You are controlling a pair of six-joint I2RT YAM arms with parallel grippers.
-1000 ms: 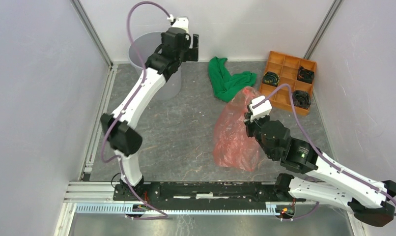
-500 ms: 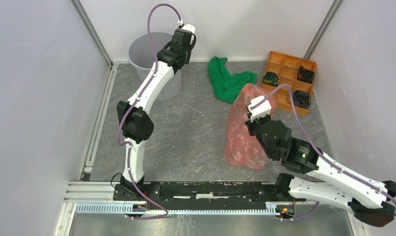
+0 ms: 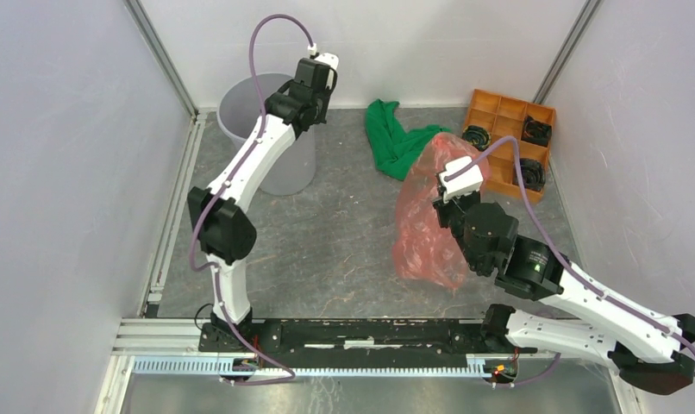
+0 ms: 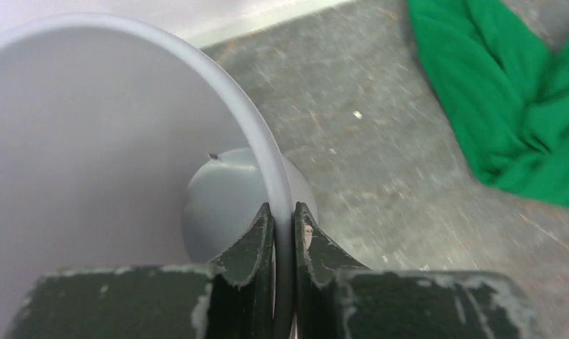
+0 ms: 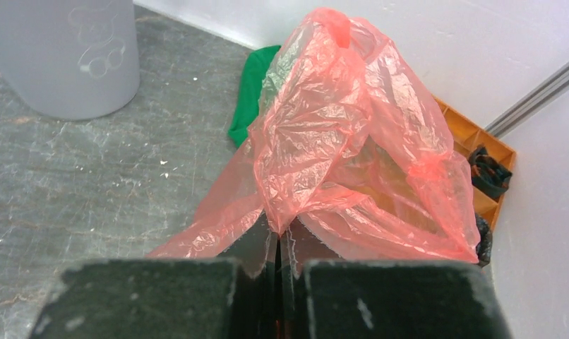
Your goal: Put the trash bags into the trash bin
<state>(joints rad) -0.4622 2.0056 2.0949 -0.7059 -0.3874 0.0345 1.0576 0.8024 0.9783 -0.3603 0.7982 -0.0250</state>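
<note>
The trash bin (image 3: 288,168) is a round light-grey wastebasket standing at the back left of the table. My left gripper (image 4: 283,212) is shut on its rolled rim (image 4: 218,78), one finger inside and one outside the wall. The trash bag (image 3: 423,226) is a wrinkly translucent red-orange film, lifted at centre right with its lower end hanging down to the table. My right gripper (image 5: 280,236) is shut on a bunched fold of the bag (image 5: 338,127). The bin (image 5: 70,56) shows at the upper left of the right wrist view.
A green cloth (image 3: 396,138) lies crumpled at the back centre, between bin and bag. An orange compartment tray (image 3: 482,97) with black parts stands at the back right, just behind the bag. Walls close in on both sides.
My left gripper has come down and shut on the bin's rim. My right gripper has raised the bag and carried it a little toward the back.
</note>
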